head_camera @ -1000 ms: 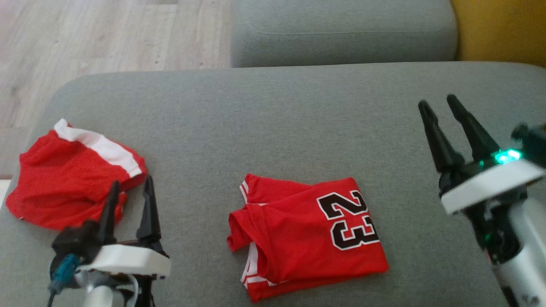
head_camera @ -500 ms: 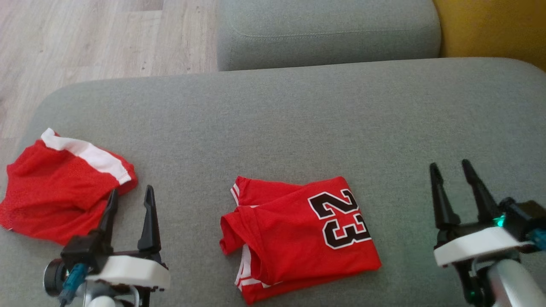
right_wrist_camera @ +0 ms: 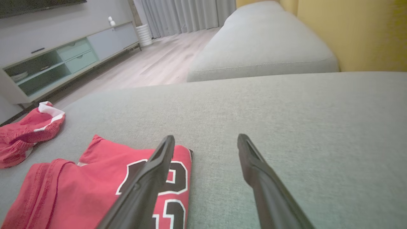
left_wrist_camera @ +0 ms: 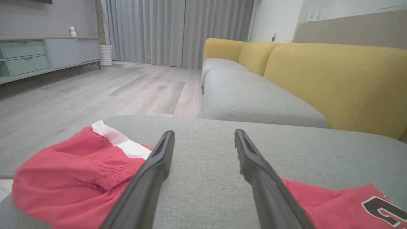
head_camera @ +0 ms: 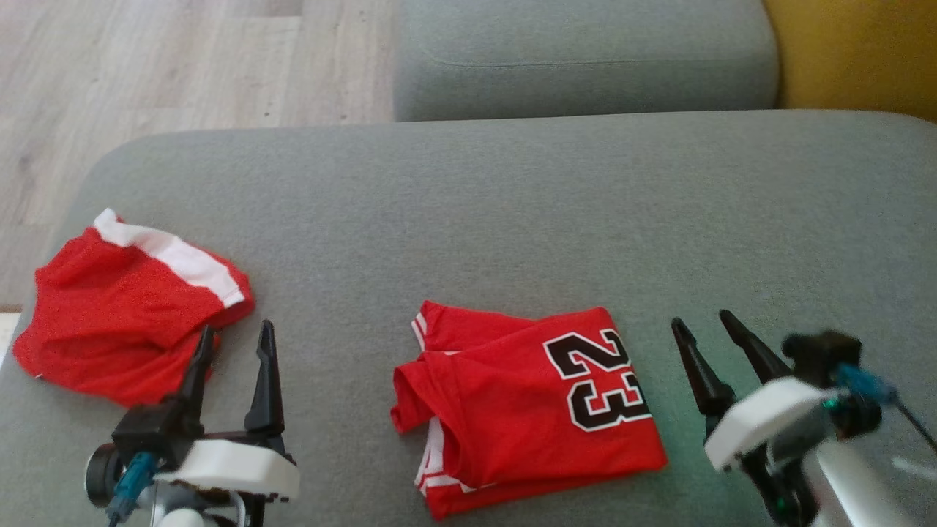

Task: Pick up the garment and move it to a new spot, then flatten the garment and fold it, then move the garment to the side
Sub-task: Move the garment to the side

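Observation:
A red jersey garment [head_camera: 512,410] with a black "23" lies folded in the middle of the grey cushion [head_camera: 468,219]; it also shows in the right wrist view [right_wrist_camera: 79,190] and at the left wrist view's lower right [left_wrist_camera: 343,203]. Red shorts [head_camera: 117,322] with a white band lie crumpled at the cushion's left end [left_wrist_camera: 70,178]. My left gripper [head_camera: 238,329] stands open just right of the shorts, holding nothing [left_wrist_camera: 204,131]. My right gripper [head_camera: 700,319] hovers open just right of the jersey's right edge, empty [right_wrist_camera: 206,136].
A second grey seat cushion [head_camera: 585,58] lies beyond, with a yellow backrest [head_camera: 856,58] at the far right. Wooden floor [head_camera: 146,73] is past the cushion's left edge. A low sideboard [left_wrist_camera: 38,57] and curtains [left_wrist_camera: 178,31] stand across the room.
My right gripper has come down and back toward me, then leftward, ending close to the jersey's right edge. The head camera swayed slightly. The left gripper and both garments stayed put.

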Controlling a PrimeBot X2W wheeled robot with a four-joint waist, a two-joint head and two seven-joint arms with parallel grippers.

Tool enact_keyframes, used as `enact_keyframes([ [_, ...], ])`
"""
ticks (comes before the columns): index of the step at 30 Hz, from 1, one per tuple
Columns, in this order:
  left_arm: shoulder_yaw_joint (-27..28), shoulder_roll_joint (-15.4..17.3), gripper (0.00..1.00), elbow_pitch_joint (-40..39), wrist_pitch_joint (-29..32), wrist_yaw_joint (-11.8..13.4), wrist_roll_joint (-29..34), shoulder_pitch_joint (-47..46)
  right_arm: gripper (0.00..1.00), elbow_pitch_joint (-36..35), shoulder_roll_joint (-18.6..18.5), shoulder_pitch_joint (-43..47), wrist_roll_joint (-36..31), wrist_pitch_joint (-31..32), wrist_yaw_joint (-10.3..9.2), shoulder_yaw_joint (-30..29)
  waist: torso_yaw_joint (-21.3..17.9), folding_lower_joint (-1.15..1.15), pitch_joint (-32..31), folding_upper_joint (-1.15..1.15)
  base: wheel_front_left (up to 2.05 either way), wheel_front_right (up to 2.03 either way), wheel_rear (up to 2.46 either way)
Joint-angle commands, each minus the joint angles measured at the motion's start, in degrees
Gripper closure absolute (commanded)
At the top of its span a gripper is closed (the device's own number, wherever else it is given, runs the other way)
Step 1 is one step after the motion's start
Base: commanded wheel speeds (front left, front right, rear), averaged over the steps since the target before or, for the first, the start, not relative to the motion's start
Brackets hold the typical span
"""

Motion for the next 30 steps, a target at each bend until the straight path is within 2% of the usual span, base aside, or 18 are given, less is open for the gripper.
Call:
enact_keyframes([
  [1, 1.99, 0.00, 0.00, -1.69, -0.70, -0.16, 0.08, -2.47, 0.00, -1.83, -1.48, -4.61, 0.21, 0.23, -0.04, 1.07, 0.57, 0.00, 0.04, 0.00, 0.00, 0.00, 0.00],
  [4, 1.87, -0.10, 0.00, -1.50, -0.70, -0.44, -0.10, -2.83, 0.00, 1.56, -1.67, -8.41, 2.58, 7.44, -0.04, 3.90, 2.06, 0.00, 0.21, 0.00, 0.00, 0.00, 0.00],
  [6, 1.63, -0.15, 0.00, -1.37, -0.70, -0.61, -0.06, -3.03, 0.00, 4.25, -0.51, -10.50, 6.10, 10.96, -0.04, 3.56, 3.15, 0.00, 0.31, 0.00, 0.00, 0.00, 0.00],
  [8, 1.37, -0.20, 0.00, -1.13, -0.70, -0.75, -0.07, -3.19, 0.00, 8.43, -1.00, -12.05, 6.27, 17.44, -0.04, 4.61, 4.32, 0.00, 0.37, 0.00, 0.00, 0.00, 0.00],
  [11, 0.94, -0.26, 0.00, -0.90, -0.70, -0.86, -0.16, -3.51, 0.00, 12.27, -0.65, -13.82, 7.24, 23.84, -0.04, 5.03, 6.08, 0.00, 0.60, 0.00, 0.00, 0.00, 0.00],
  [16, 0.67, -0.33, 0.00, -0.46, -0.70, -0.88, -0.43, -3.68, 0.00, 16.72, -0.43, -14.11, 8.43, 32.89, -0.04, 4.92, 8.07, 0.00, 1.06, 0.00, 0.00, 0.00, 0.00],
  [19, 0.45, -0.36, 0.00, -0.24, -0.70, -0.90, -0.60, -3.82, 0.00, 16.65, 0.14, -13.52, 9.96, 36.02, -0.04, 5.21, 8.84, 0.00, 1.43, 0.00, 0.00, 0.00, 0.00],
  [20, 0.40, -0.37, 0.00, -0.17, -0.70, -0.90, -0.64, -3.88, 0.03, 16.38, 0.06, -13.39, 10.21, 36.15, -0.04, 5.40, 8.94, 0.00, 1.50, 0.00, 0.00, 0.00, 0.00],
  [22, 0.34, -0.38, 0.00, 0.03, -0.70, -0.89, -0.75, -3.97, 0.92, 15.90, -0.08, -13.31, 10.62, 35.65, -0.04, 5.59, 8.96, 0.00, 1.56, 0.00, 0.00, 0.00, 0.00],
  [23, 0.32, -0.39, 0.00, 0.17, -0.70, -0.92, -0.84, -3.97, 1.00, 15.63, -0.16, -13.31, 10.74, 35.24, -0.04, 5.70, 8.87, 0.00, 1.56, 0.00, 0.00, 0.00, 0.00],
  [26, 0.29, -0.40, 0.00, 0.25, -0.70, -1.02, -0.93, -4.00, 1.00, 14.55, -0.38, -14.23, 10.69, 33.00, -0.04, 5.73, 7.79, 0.00, 1.42, 0.00, 0.00, 0.00, 0.00],
  [30, -0.14, -0.41, 0.00, -0.03, -0.70, -1.91, -1.30, -4.78, 1.00, 12.60, -1.28, -17.45, 9.75, 29.58, -0.04, 6.28, 4.42, 0.00, 1.75, 0.00, 0.00, 0.00, 0.00],
])
